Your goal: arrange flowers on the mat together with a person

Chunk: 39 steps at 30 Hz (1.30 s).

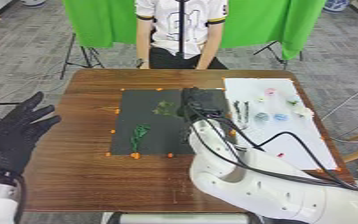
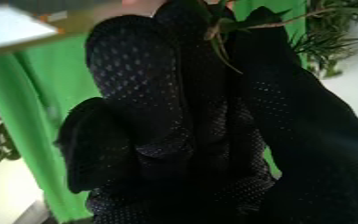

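Closest to the lens on your right wrist is the black glove of your right hand (image 1: 204, 102), with its fingers and thumb pinched on a leafy sprig (image 1: 166, 108) near their tips. That wrist view gives you what the head view leaves hard to read: the thin stem of the sprig caught between the tips of your right hand (image 2: 211, 105), with narrow leaves sticking out past them.

From the head view you get the placing. Your right hand is over the right part of the dark mat (image 1: 171, 136), and the sprig's leaves spread out to its left. You cannot tell whether they touch the mat. Nearer you on the same mat, toward its left side, lies a green strand (image 1: 140, 135).

Just right of the dark mat, the head view shows you a white mat (image 1: 291, 142). Two slim stems (image 1: 241, 112) lie side by side near its left edge. A pink flower (image 1: 270, 92) is toward its far end, and nearer you a teal flower (image 1: 262, 117) sits beside a blue flower (image 1: 280, 117). Closer still is a small red piece (image 1: 280, 155).

Your left hand (image 1: 17, 127) is well apart from both mats, by the left side of the table (image 1: 73, 175), its fingers and thumb spread.
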### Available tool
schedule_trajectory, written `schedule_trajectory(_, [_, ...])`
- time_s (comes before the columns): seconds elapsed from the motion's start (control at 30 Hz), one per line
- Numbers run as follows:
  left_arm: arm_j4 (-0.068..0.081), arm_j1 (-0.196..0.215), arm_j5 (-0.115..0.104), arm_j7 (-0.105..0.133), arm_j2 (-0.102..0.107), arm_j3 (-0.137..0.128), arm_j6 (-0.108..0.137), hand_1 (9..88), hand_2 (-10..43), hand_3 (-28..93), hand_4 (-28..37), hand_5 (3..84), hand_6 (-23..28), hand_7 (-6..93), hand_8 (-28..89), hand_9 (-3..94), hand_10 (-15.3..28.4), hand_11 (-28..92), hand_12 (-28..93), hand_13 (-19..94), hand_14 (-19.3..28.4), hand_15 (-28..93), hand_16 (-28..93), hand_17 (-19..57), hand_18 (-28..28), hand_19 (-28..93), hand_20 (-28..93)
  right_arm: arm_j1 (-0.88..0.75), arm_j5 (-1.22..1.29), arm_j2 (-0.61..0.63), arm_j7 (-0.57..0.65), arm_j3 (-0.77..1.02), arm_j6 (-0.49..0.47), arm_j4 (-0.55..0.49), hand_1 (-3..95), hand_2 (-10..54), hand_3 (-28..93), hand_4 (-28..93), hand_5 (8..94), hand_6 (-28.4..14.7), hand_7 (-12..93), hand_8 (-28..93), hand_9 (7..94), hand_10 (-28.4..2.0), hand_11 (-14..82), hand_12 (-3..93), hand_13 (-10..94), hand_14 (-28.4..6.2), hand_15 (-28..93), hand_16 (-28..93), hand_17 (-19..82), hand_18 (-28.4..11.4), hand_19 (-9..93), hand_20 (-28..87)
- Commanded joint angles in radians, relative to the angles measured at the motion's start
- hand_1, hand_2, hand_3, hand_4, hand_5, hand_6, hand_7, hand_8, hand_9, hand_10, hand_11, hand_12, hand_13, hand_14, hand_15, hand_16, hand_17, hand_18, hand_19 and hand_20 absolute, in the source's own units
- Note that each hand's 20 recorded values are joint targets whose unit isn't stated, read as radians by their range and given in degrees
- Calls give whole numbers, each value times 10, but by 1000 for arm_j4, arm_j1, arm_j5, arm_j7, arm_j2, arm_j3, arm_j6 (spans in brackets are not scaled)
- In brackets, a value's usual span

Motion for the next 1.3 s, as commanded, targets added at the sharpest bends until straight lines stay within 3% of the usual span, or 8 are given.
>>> schedule_trajectory(0.03, [8, 6, 11, -7, -7, 17, -16, 212, 73, 750, -242, 305, 46, 106, -87, 302, 153, 205, 113, 211, 218, 480, -58, -89, 168, 372, 150, -19, 7, -32, 3, -32, -51, 27, 567, -95, 623, -272, 894, 6, 162, 35, 937, -100, 308, 167, 932, -49, 484, 209, 677, -89, 932, 178])
schedule_trajectory(0.2, [6, 11, 12, -7, -12, 12, -16, 212, 73, 751, -241, 305, 46, 107, -87, 302, 153, 205, 113, 211, 218, 480, -58, -89, 168, 373, 151, -25, 2, -38, 7, -45, -87, 35, 561, -95, 616, -258, 880, 0, 165, 25, 937, -103, 277, 179, 913, -50, 498, 200, 668, -90, 932, 187])
schedule_trajectory(0.23, [9, 16, -2, 8, 7, 15, -8, 212, 73, 751, -241, 305, 46, 108, -87, 302, 152, 204, 113, 211, 218, 480, -58, -89, 168, 373, 151, -25, 9, -41, 10, -45, -93, 38, 560, -95, 614, -256, 873, -2, 165, 21, 936, -105, 268, 183, 908, -51, 503, 194, 664, -90, 932, 187])
schedule_trajectory(0.33, [10, 10, -1, 8, 9, 20, -8, 213, 73, 752, -240, 305, 46, 108, -87, 302, 152, 205, 113, 211, 218, 479, -58, -89, 168, 373, 151, -28, 11, -49, 12, -51, -107, 49, 560, -95, 612, -255, 869, -4, 165, 19, 936, -108, 262, 185, 905, -53, 507, 190, 661, -90, 932, 188])
schedule_trajectory(0.73, [8, 6, 16, -9, -4, 21, -17, 214, 71, 757, -234, 305, 46, 106, -87, 301, 153, 203, 114, 211, 219, 480, -58, -90, 168, 373, 151, -59, 5, -79, 39, -38, -204, 63, 536, -95, 588, -243, 864, -13, 162, 19, 933, -113, 255, 185, 905, -51, 509, 184, 669, -78, 932, 174])
schedule_trajectory(0.83, [7, 12, 7, -1, 10, 19, -7, 215, 69, 759, -231, 305, 46, 107, -87, 301, 153, 203, 114, 211, 218, 480, -58, -90, 169, 373, 152, -58, -10, -89, 51, -39, -213, 69, 536, -95, 582, -238, 894, -8, 170, 18, 937, -111, 297, 171, 930, -46, 508, 182, 690, -74, 932, 182])
schedule_trajectory(0.97, [10, -3, 14, -17, 8, 25, -15, 219, 67, 762, -226, 305, 46, 106, -87, 302, 153, 203, 114, 211, 217, 479, -58, -89, 168, 372, 151, -67, -1, -105, 45, -19, -216, 72, 532, -95, 580, -236, 918, -3, 178, 17, 937, -105, 346, 155, 937, -40, 540, 172, 720, -71, 932, 213])
schedule_trajectory(1.3, [5, 22, 4, 2, 15, 17, 2, 223, 66, 760, -209, 305, 46, 105, -86, 301, 152, 203, 113, 211, 217, 479, -58, -89, 168, 372, 151, -100, 36, -106, 24, 22, -186, 30, 466, -82, 617, -238, 921, -8, 146, -11, 937, -100, 389, 125, 937, -29, 586, 122, 766, -50, 932, 172])
